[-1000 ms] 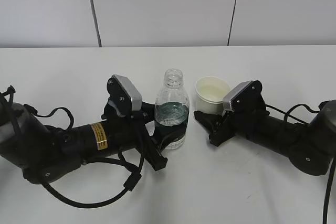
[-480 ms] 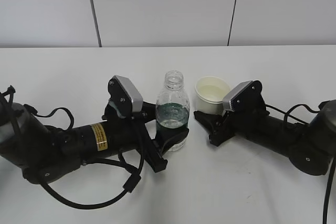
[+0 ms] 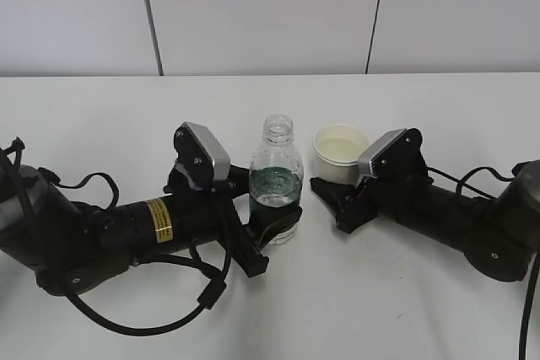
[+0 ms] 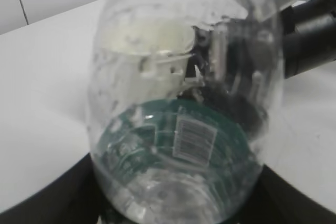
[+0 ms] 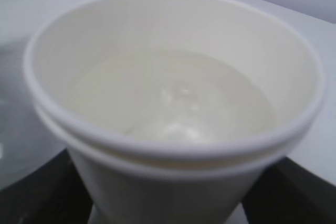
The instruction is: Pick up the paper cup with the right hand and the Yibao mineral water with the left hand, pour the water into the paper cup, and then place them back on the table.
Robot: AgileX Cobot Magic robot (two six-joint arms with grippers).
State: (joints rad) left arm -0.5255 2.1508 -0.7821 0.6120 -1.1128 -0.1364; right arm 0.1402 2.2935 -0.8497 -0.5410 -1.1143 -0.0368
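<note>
Yibao mineral water (image 3: 276,188) is seen upright on the table (image 3: 101,124), near the middle, capless, low water level, green label toward the camera. The left hand (image 3: 272,227) is set around the lower bottle body, one finger visible in front; in the left wrist view the bottle (image 4: 181,114) fills the frame with black finger parts at both bottom corners. Whether the jaws are actually pressed on the plastic cannot be told. The paper cup (image 3: 341,152) is stood just right of the bottle, apart from it, liquid visible inside (image 5: 173,103). The right hand (image 3: 336,200) is placed at the cup's base; dark fingers are seen flanking the cup low in the right wrist view, but contact or grip cannot be confirmed. Both items appear to be resting on the table. Step judged: either grasp stage before lift, or put-down stage after pouring; liquid in the cup hints at the latter, not certain. Next move is judged to call for jaws to be opened and arms drawn straight back without tipping either item, if release is intended.
</note>
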